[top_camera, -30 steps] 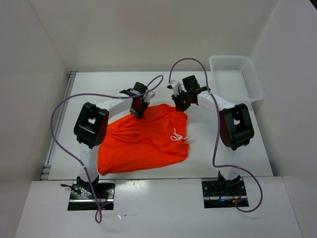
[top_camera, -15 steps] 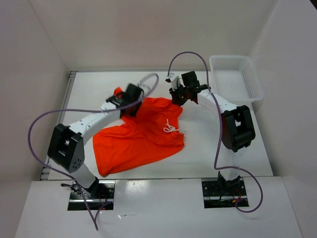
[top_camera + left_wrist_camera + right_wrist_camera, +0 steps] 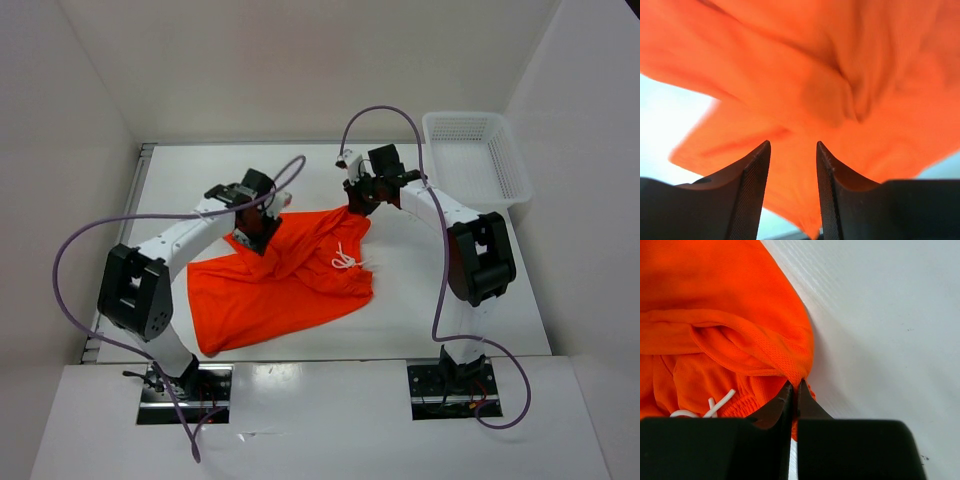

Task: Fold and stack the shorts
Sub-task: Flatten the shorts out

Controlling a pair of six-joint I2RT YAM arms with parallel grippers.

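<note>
Shorts (image 3: 285, 280) lie rumpled across the middle of the table (image 3: 420, 320). The right gripper (image 3: 793, 386) pinches their far right corner tight. The left gripper (image 3: 792, 150) hangs over the far left fabric, jaws slightly apart, gripping nothing. White basket (image 3: 476, 155) sits far right.

Bright orange shorts (image 3: 285, 280) spread rumpled on the white bench (image 3: 531, 289), far edge bunched and lifted at one corner, white drawstring (image 3: 345, 261) lying loose on the gathered waistband at right
</note>
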